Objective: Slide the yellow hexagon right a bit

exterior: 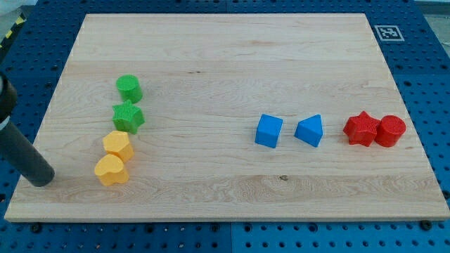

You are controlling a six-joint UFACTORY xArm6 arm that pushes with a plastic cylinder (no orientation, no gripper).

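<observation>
Arm carries no pincer, just a dark rod, so we have no spread or pressed state to report. Our tip [44, 178] rests on the desk [225, 56] close to its edge on the view's left, low in the view. The yellow hexagon [117, 145] lies toward the view's right of our tip and a little up, near but apart, no contact. A second yellow block [111, 170], shape unclear to us, maybe a heart, sits closer to our tip, almost level with it on the view's right, and touches the hexagon's lower side. Farther up from our tip, a green star [128, 117] sits just above the hexagon, touching or nearly so, and a green cylinder [129, 88] is above that with a small gap. These four form a slightly slanted column on the view's right of our tip. Beyond the hexagon, away from our tip, we see bare wood across the middle of the desk, up to a blue cube [268, 131]. Past it are a blue triangular block [309, 131], just beside the cube but apart, then a red star [360, 129] and a red cylinder [390, 131], touching each other, near the desk's far edge on the view's right. All of these are well apart from our tip. The desk's bottom edge lies near our tip, while the top edge is far off.
</observation>
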